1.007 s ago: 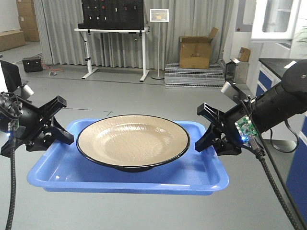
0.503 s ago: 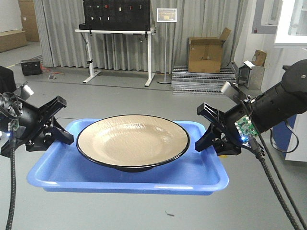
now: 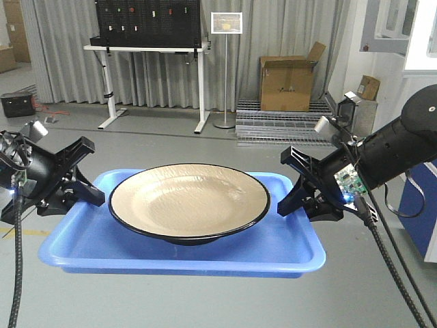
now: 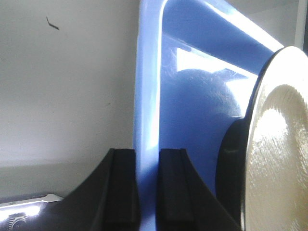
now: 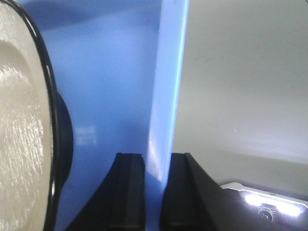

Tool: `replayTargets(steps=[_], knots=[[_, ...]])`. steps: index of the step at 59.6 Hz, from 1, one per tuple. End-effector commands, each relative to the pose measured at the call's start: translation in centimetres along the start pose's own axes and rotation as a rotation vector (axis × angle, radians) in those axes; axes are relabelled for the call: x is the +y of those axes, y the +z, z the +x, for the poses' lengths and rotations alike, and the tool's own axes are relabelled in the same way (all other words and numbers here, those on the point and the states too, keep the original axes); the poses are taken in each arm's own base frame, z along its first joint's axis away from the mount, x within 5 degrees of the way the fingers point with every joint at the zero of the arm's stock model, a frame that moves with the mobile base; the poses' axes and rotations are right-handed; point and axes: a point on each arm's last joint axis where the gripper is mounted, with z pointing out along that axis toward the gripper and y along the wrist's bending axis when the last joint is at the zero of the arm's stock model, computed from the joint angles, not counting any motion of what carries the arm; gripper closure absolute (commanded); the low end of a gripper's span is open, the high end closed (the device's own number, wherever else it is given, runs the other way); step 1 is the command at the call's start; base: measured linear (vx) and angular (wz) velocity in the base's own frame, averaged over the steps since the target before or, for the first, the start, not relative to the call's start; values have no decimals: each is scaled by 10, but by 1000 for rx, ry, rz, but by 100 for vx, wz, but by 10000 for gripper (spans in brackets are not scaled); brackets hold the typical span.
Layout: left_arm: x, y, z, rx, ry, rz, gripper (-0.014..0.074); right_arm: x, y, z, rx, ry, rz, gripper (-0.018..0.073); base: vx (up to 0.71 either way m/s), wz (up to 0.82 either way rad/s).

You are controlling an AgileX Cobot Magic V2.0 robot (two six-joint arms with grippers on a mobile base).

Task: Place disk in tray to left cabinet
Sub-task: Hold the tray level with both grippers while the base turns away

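Note:
The blue tray [image 3: 290,240] hangs level above the grey floor, held between my two arms. The tan disk [image 3: 190,197] with its black rim lies in the middle of it. My left gripper [image 3: 92,195] is shut on the tray's left rim [image 4: 147,96]. My right gripper [image 3: 287,201] is shut on the right rim [image 5: 168,82]. In the left wrist view, the rim runs between the black fingers of the left gripper [image 4: 147,155], and the disk [image 4: 276,144] is just beyond. The right wrist view has the right gripper [image 5: 156,160] beside the disk [image 5: 21,134]. The left cabinet is out of view.
A white desk with a black pegboard [image 3: 147,24] stands at the back, with a sign stand [image 3: 226,68] and a cardboard box [image 3: 287,82] to its right. A blue cabinet [image 3: 422,205] is at the right edge, with white cabinetry [image 3: 403,34] above.
The room behind has shifted and the desk looks nearer; the dark counter on the right has gone from view. Tray, disk and both grippers keep the same place in the picture.

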Motion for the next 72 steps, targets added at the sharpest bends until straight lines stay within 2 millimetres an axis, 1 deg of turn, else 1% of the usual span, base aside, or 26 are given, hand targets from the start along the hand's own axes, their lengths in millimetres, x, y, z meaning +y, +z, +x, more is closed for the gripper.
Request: replayTargets(steps=[1,72], knots=[[-35,-28,11,-44,22,145,597,33,-31,5,-86,-46,-135,563,64,-8],[-35,-28,10,-45,21,145,597,34,-30,5,-86,-49,-135,563,67,-6]])
